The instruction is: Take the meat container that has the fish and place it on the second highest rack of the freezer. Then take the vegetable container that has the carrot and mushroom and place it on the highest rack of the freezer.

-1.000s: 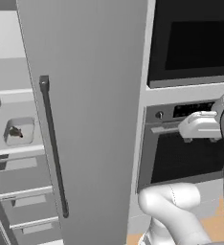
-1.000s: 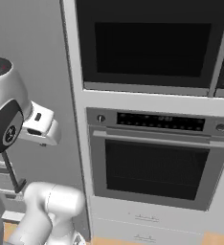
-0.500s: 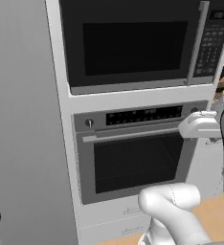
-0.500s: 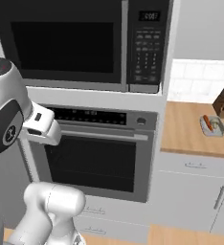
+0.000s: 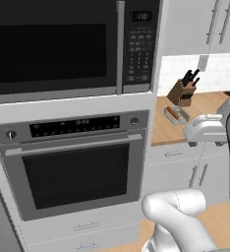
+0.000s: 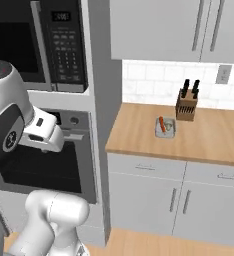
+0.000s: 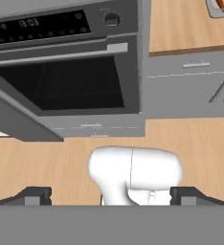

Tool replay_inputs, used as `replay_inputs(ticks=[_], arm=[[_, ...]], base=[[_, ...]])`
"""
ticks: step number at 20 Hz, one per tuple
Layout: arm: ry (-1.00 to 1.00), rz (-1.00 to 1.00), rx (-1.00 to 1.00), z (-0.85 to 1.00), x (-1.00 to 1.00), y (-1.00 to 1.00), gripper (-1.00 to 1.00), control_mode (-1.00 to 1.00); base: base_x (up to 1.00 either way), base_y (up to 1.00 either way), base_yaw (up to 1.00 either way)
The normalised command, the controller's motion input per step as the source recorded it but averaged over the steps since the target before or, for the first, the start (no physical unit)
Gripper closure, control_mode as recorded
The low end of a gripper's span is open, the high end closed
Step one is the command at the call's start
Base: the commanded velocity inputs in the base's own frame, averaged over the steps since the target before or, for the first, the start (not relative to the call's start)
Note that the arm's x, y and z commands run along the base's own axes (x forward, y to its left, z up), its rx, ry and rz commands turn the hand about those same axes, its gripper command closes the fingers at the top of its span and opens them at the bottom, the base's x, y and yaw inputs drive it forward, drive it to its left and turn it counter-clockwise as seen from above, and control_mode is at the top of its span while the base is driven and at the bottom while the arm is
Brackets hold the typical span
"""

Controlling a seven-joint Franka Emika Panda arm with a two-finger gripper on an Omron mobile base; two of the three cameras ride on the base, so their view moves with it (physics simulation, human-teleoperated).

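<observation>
At the far left of my left base view, the grey edge that was the freezer a second ago has slid almost out of frame; my base has swung rightward, so the whole scene has shifted, not the things in it. Next to the right stands the microwave above the black-fronted oven, and beyond them the wooden counter has come into sight. On it, just in front of the knife block, sits the vegetable container, a small pale tray with the carrot lying in it as an orange stick; the mushroom is too small for me to make out. My gripper looks down at the floor and the oven front, fingertips spread wide apart with nothing between them. I judge the turn means the fish leg is behind me and I am heading for the second tray. It is well apart from my hand, so more driving and a reach over the counter lie ahead.
</observation>
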Motion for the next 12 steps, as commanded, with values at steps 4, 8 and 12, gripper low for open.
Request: replay_inputs(ticks=[4,8,12], arm=[[0.00,0.00,0.00,0.00,0.00,0.00,-1.00,1.00],[0.00,0.00,0.00,0.00,0.00,0.00,-1.00,1.00],[0.00,0.00,0.00,0.00,0.00,0.00,-1.00,1.00]], base=[[0.10,-1.00,0.05],[0.19,-0.94,0.04],[0.41,-0.47,0.00]])
